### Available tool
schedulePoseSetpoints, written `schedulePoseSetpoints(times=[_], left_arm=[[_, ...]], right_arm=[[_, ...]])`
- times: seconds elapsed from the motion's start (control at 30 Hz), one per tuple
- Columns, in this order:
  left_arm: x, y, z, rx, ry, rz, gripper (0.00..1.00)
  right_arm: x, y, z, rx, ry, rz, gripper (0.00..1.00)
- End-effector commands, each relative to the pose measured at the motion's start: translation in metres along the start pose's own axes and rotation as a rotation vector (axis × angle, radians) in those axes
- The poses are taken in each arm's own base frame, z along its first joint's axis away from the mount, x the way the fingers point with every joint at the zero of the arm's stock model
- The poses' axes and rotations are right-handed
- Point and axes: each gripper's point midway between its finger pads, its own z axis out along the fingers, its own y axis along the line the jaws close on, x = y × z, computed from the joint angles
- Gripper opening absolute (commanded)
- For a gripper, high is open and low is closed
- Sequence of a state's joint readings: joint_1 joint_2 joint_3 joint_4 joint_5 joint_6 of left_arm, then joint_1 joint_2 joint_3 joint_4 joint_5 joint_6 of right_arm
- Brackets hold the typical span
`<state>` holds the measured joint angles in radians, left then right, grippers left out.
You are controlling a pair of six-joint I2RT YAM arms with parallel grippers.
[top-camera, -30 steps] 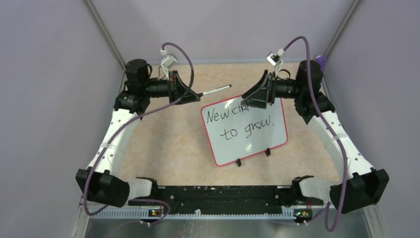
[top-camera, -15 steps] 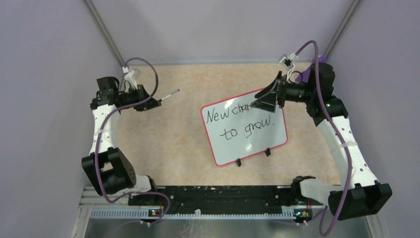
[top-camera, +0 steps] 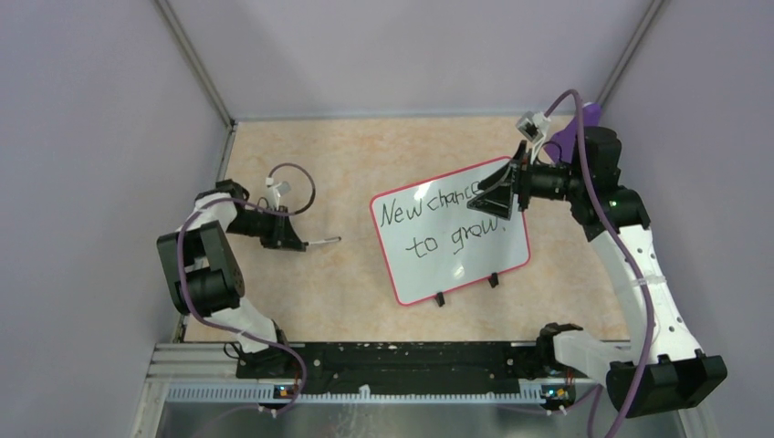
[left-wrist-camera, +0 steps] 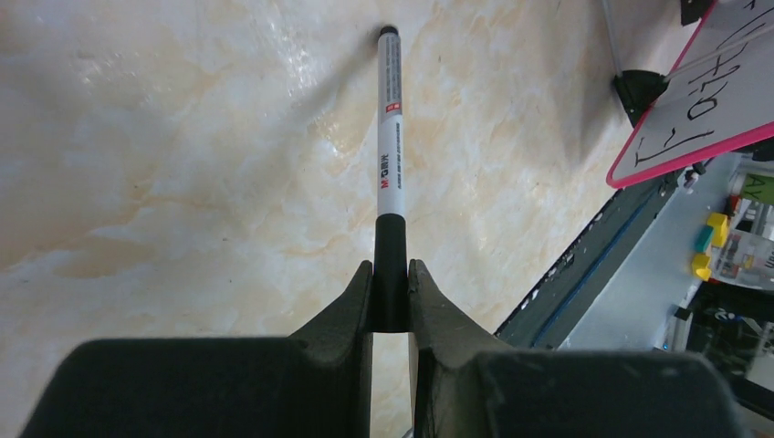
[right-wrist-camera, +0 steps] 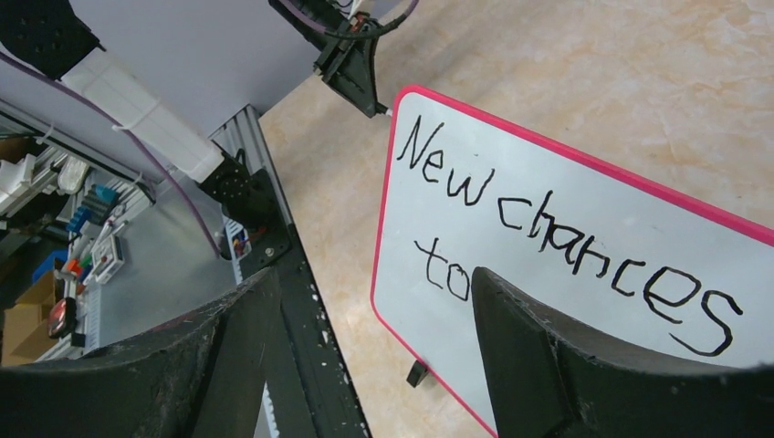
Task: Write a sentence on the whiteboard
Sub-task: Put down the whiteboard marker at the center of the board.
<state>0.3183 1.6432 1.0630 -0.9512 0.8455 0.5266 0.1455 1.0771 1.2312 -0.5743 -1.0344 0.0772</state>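
The left gripper (left-wrist-camera: 391, 274) is clenched on the black end of a marker (left-wrist-camera: 391, 155), whose white barrel runs straight out ahead of the jaws, low over the marbled table (left-wrist-camera: 183, 137). Printed along the barrel is the brand "M&G" followed by small characters; further toward the tip comes a small red patch and a grey block of print too fine to read. Ahead of this gripper and off to its right stands the whiteboard (left-wrist-camera: 703, 100), well apart from the marker, with two black clip feet (left-wrist-camera: 639, 91) at its pink rim.

The right gripper (right-wrist-camera: 374, 274) is released, its jaws standing wide with nothing between them, hanging over the far right corner of the whiteboard (top-camera: 456, 265). Just below and beyond its fingers (right-wrist-camera: 511, 310) the sentence (right-wrist-camera: 548, 228) reads "New chances" on the upper line and "to" on the lower, the rest hidden behind one finger. From above, the lower line of the sentence (top-camera: 438, 224) reads "to grow."
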Motion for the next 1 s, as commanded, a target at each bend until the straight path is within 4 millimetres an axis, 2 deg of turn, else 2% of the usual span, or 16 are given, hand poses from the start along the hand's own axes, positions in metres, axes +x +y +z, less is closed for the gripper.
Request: schedulePoseSetpoints(times=[0.0, 0.13, 0.43, 0.77, 0.83, 0.93, 0.97], left_arm=[[0.016, 0.005, 0.008, 0.027, 0.05, 0.007, 0.1], [0.023, 0.013, 0.012, 0.012, 0.083, -0.016, 0.14], [0.03, 0.025, 0.013, -0.035, 0.118, -0.037, 0.35], [0.022, 0.022, 0.005, -0.057, 0.1, -0.008, 0.52], [0.019, 0.02, 0.003, -0.069, 0.093, 0.009, 0.56], [0.012, 0.015, -0.002, -0.089, 0.082, 0.051, 0.69], [0.008, 0.013, -0.004, -0.096, 0.078, 0.07, 0.76]], right_arm=[[-0.003, 0.003, -0.004, 0.001, -0.013, -0.048, 0.74], [-0.004, 0.002, -0.003, -0.002, -0.013, -0.044, 0.74], [-0.004, 0.003, -0.003, -0.006, -0.009, -0.041, 0.74], [-0.004, 0.002, -0.002, -0.013, -0.001, -0.039, 0.74], [-0.002, 0.0, -0.002, -0.008, 0.005, -0.037, 0.74], [0.001, -0.004, -0.002, 0.009, 0.022, -0.03, 0.75], [0.001, -0.007, -0.002, 0.018, 0.028, -0.052, 0.76]])
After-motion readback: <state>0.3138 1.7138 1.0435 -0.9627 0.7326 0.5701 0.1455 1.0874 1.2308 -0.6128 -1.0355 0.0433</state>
